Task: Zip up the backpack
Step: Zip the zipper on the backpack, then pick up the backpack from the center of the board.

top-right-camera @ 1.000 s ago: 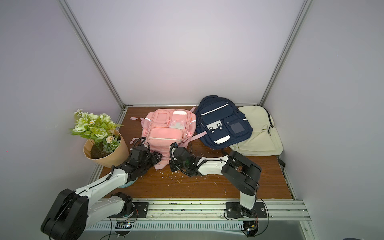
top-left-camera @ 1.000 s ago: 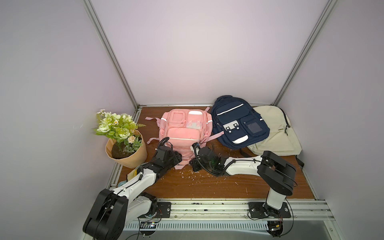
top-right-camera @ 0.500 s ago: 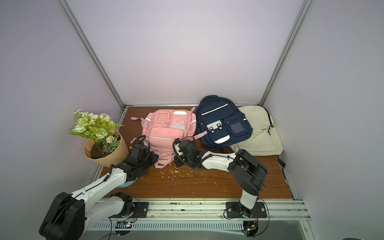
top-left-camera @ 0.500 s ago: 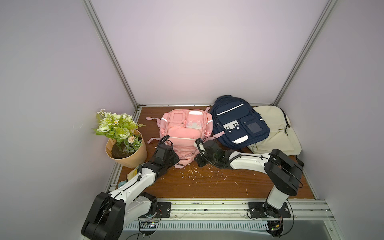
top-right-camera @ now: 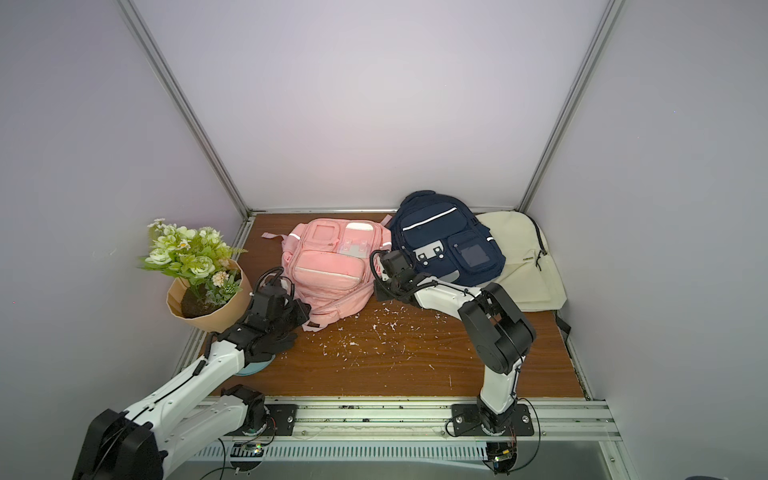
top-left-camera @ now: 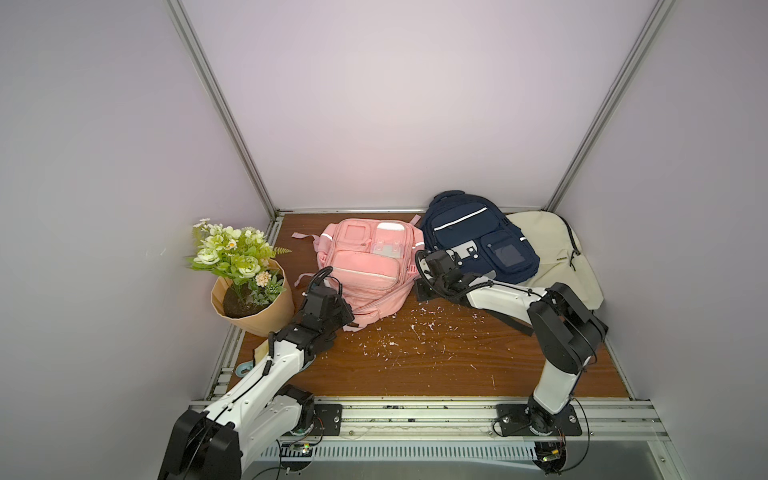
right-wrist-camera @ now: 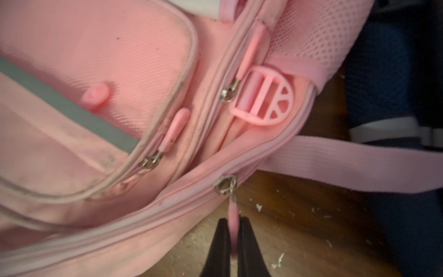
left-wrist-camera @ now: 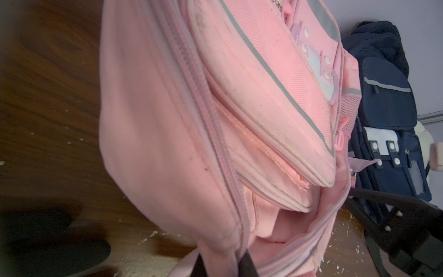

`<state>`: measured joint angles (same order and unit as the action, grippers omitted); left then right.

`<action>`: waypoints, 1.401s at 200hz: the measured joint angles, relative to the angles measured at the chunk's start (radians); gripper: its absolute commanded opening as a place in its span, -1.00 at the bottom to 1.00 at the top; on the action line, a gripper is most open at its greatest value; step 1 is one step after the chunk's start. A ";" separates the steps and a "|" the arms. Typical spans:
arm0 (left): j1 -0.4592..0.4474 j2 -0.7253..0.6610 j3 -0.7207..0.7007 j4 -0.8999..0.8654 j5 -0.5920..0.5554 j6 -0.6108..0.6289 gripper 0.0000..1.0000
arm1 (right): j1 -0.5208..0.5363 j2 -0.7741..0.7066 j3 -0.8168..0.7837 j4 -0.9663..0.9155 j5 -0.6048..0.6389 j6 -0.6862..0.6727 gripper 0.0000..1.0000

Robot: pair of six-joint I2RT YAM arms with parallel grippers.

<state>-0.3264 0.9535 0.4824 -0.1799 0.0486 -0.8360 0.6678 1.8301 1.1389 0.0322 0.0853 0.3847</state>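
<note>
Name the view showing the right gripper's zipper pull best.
The right wrist view: the pink zipper pull is close up, pinched by the right gripper. In both top views and the left wrist view it is too small to tell.

A pink backpack (right-wrist-camera: 119, 48) of finely woven matt cloth, scuffed grey along its piping. Its zip slider (right-wrist-camera: 225, 187) is shiny metal; the pull tab (right-wrist-camera: 233, 213) looks like soft rubber, though blurred. Smooth plastic buckle (right-wrist-camera: 262, 96). Brown wood-grain tabletop (top-left-camera: 415, 365), flecked with white scraps.

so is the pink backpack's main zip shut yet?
Partly open: the pink backpack gapes in the left wrist view; right fingers pinch its zipper pull.
</note>
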 measured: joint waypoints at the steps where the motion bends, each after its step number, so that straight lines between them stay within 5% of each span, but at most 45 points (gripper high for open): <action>1: 0.000 0.000 0.001 -0.001 0.000 0.000 -1.00 | -0.001 0.001 0.002 0.000 0.001 0.000 -1.00; 87: 0.000 -0.010 0.129 -0.109 -0.009 0.098 -1.00 | -0.042 0.064 0.118 -0.045 0.047 -0.038 -1.00; 108: 0.001 0.023 0.198 -0.159 -0.015 0.133 -1.00 | -0.043 0.019 0.073 -0.017 0.015 -0.046 -0.53; 124: 0.002 0.073 0.295 -0.216 -0.026 0.172 -0.99 | -0.043 -0.056 0.015 0.000 -0.006 -0.054 -0.18; 149: 0.004 0.177 0.504 -0.295 -0.035 0.269 -0.96 | -0.042 -0.213 -0.055 0.017 -0.027 -0.075 0.04; 232: -0.090 0.428 1.212 -0.484 -0.051 0.700 -0.98 | -0.041 -0.613 -0.140 0.082 -0.006 -0.187 0.15; 280: -0.095 0.449 1.423 -0.577 0.049 0.919 -0.83 | -0.041 -0.698 -0.139 0.136 -0.093 -0.271 0.18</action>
<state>-0.4213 1.4021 1.9049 -0.7570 0.0975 0.0834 0.6270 1.1324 1.0000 0.1680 -0.0078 0.1135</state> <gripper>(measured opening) 0.160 0.587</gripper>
